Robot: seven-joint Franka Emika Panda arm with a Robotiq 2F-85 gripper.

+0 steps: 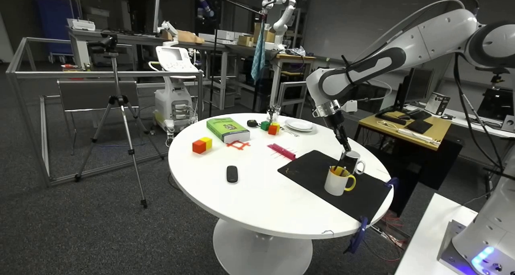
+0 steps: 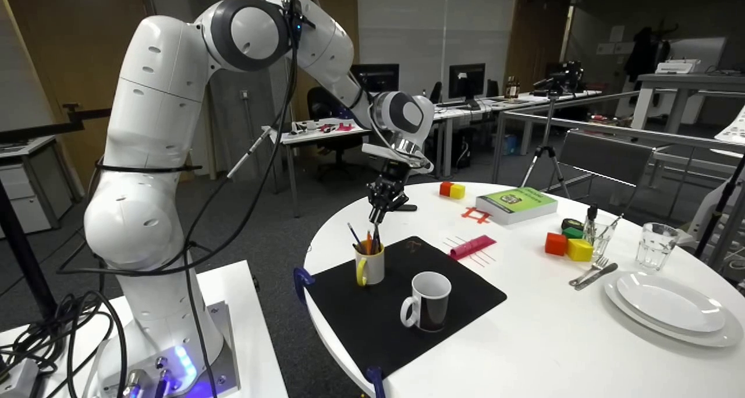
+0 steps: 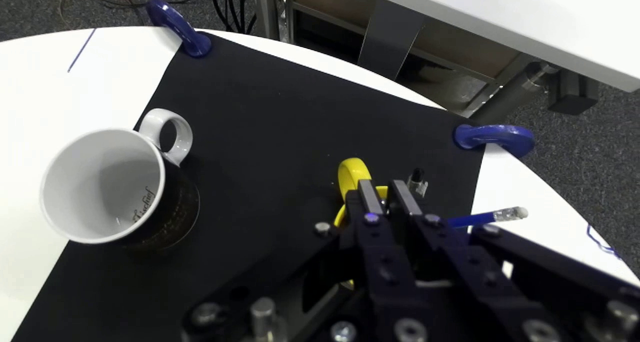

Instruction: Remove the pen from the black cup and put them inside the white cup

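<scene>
The black cup (image 2: 435, 311) has a white inside and a white handle. It stands upright on the black mat and looks empty in the wrist view (image 3: 167, 222). The white cup (image 2: 375, 270) with a yellow handle stands beside it, also in an exterior view (image 1: 334, 182). It holds several pens, including a blue pencil (image 3: 472, 219), an orange one (image 2: 368, 242) and dark ones (image 2: 376, 236). My gripper (image 2: 376, 220) points down right above the white cup, at the top of a dark pen. In the wrist view its fingers (image 3: 383, 186) are a narrow gap apart. Whether a pen is between them is unclear.
The black mat (image 2: 401, 340) is held by blue clamps (image 3: 495, 136) at the table edge. Farther off lie a pink roll (image 2: 472, 247), colored blocks (image 2: 556, 244), plates (image 2: 669, 311), glasses (image 2: 656, 245), cutlery (image 2: 593, 273) and a green book (image 2: 515, 205).
</scene>
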